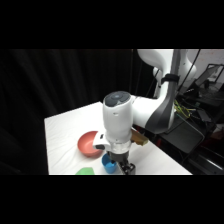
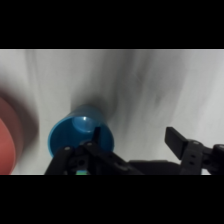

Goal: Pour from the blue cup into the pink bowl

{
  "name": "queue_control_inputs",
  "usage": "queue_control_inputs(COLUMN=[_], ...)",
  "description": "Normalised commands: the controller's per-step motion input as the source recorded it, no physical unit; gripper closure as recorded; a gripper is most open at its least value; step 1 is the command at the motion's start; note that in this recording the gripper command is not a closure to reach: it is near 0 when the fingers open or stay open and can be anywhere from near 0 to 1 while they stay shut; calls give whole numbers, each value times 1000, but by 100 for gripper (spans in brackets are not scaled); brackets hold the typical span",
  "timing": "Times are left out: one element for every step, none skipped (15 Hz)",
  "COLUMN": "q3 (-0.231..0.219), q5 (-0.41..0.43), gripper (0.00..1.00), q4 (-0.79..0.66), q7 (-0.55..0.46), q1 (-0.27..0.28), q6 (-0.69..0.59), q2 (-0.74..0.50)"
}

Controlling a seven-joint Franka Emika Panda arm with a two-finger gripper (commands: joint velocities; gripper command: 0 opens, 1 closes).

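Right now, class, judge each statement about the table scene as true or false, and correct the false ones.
1. The blue cup stands upright on the table. True.
2. The pincer is clamped shut on the cup. False: its fingers are spread, one finger over the cup's rim.
3. The pink bowl lies upside down. False: it sits open side up.
4. A green item lies near the cup. True.
5. The cup sits inside the bowl. False: it stands beside it.

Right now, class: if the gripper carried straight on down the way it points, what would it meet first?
Probably the blue cup: one finger already overlaps its rim, the other stands over the bare white table. The gripper is open, but depth is unclear, so it may straddle the cup's wall and reach the table instead.
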Motion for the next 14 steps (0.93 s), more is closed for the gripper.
queue_control_inputs(q3=[-1, -38, -48, -58, -72, -87, -87, -73, -71, -69, -68, -81, -109, -118], q5=[156, 119, 109, 102, 87, 60, 46, 50, 44, 44, 42, 31, -3, -12], gripper=[100, 100, 100, 100, 100, 100, 94, 64, 44, 35, 18, 13, 9, 8], q4=[29, 24, 19, 15, 13, 1, -24, -54, -78, -92, -98, -111, -133, -148], q7=[-87, -52, -57, -59, -42, -17, -3, -4, 2, -2, -4, 12, 39, 52], q1=[35, 55, 51, 44, 52, 74, 88, 82, 84, 78, 71, 74, 83, 79], q6=[114, 105, 88, 62, 44, 37, 37, 45, 71, 82, 82, 60, 0, -58], q2=[64, 37, 11, -21, -53, -92, -132, -170, -159, -153, -149, -171, -248, -316])
